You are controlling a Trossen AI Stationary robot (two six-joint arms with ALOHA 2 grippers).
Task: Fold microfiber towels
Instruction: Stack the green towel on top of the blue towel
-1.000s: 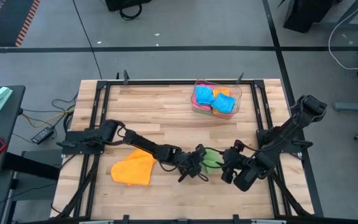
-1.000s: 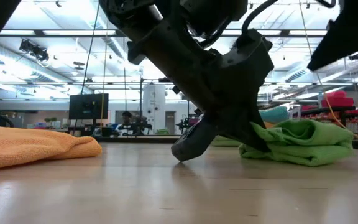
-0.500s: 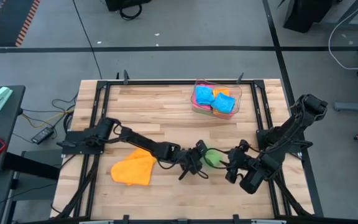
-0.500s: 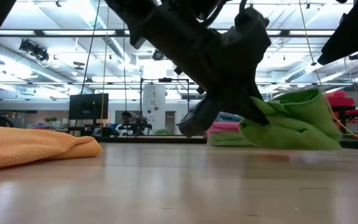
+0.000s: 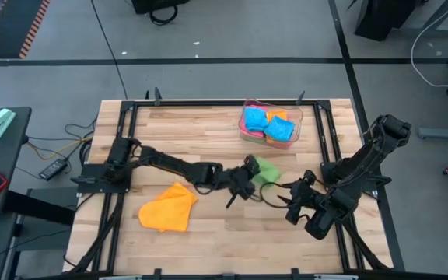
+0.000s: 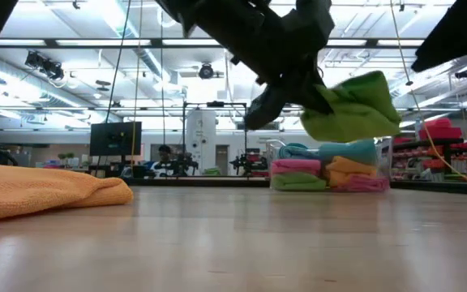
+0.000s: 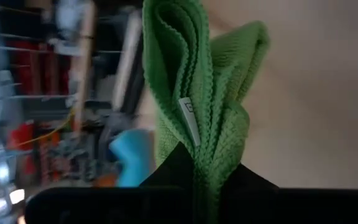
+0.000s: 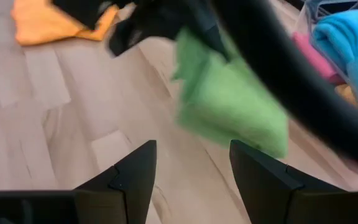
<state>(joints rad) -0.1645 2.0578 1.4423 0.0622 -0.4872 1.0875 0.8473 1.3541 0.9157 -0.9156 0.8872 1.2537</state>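
Observation:
A folded green microfiber towel [image 5: 267,169] hangs in the air right of the table's middle, with my left gripper [image 5: 253,174] shut on it. In the low view the green towel [image 6: 352,106] is well clear of the tabletop. My right gripper [image 5: 296,200] stands open just to the towel's near right and touches nothing. A crumpled orange towel [image 5: 168,208] lies flat on the table at the near left. Folded blue, orange and pink towels are stacked in the clear tray [image 5: 248,134] at the far right. My left gripper pinches the folded green towel between its two fingers at one bunched end [image 7: 199,163], several layers together. The fingers come from the table's left, slanting a little downward. The towel is lifted clear of the table and sticks out past the fingertips, its folds fanning apart.
The tray's stack [image 6: 331,166] stands behind the lifted towel in the low view. The black frame rails [image 5: 123,140] run along the table's edges. Bare wood lies between the orange towel and my right gripper.
My left gripper has risen and gone toward the far right, toward the tray, still shut. The green towel has come up off the table and now hangs clear. My right gripper has drawn back slightly toward the right edge and stays open.

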